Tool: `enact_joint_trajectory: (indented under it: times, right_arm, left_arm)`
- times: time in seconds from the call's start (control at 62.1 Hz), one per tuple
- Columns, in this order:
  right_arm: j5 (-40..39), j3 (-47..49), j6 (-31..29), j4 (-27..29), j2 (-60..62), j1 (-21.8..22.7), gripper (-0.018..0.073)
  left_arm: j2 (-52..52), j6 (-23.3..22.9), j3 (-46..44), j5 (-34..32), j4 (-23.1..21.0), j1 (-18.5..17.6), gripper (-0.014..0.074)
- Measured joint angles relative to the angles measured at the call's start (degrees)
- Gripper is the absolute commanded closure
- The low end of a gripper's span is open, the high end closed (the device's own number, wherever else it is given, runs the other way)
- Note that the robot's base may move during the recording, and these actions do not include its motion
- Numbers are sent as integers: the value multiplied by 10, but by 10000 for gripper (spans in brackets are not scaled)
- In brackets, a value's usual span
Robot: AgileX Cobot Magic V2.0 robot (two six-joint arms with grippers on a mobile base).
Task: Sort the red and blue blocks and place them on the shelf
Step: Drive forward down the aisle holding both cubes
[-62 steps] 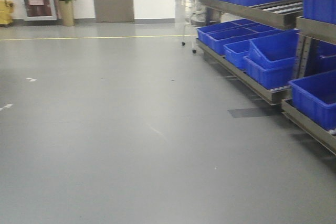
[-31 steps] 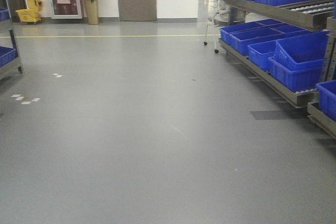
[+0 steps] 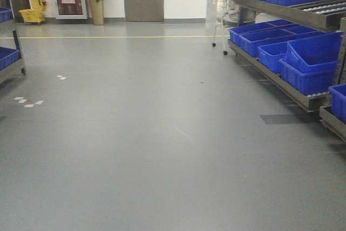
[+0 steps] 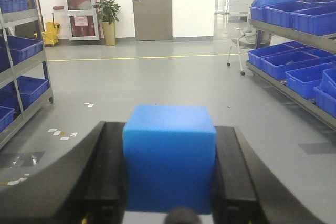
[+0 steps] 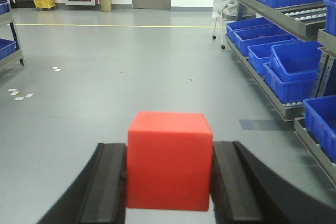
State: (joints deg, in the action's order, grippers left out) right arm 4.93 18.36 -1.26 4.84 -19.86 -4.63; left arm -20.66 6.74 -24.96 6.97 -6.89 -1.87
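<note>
Mid-carry over an open warehouse floor [image 3: 162, 150], the left arm's fingers [image 4: 107, 174] clamp the blue block [image 4: 169, 163] and the right arm's fingers [image 5: 110, 184] clamp the red block [image 5: 169, 161], so next probably comes approaching the shelf [image 3: 273, 78] on the right before placing either.

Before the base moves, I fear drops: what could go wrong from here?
The blue block in the left gripper and the red block in the right gripper are pinched only by their sides; a jolt might slip them. The shelf is crowded with blue bins, so placing room looks tight.
</note>
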Motion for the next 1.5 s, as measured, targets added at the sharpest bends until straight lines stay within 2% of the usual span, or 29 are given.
enact_joint_trajectory:
  times: [1.497]
  right_arm:
    - [0, 0, 0, 0, 0, 0, 511]
  left_arm:
    - [0, 0, 0, 0, 0, 0, 471]
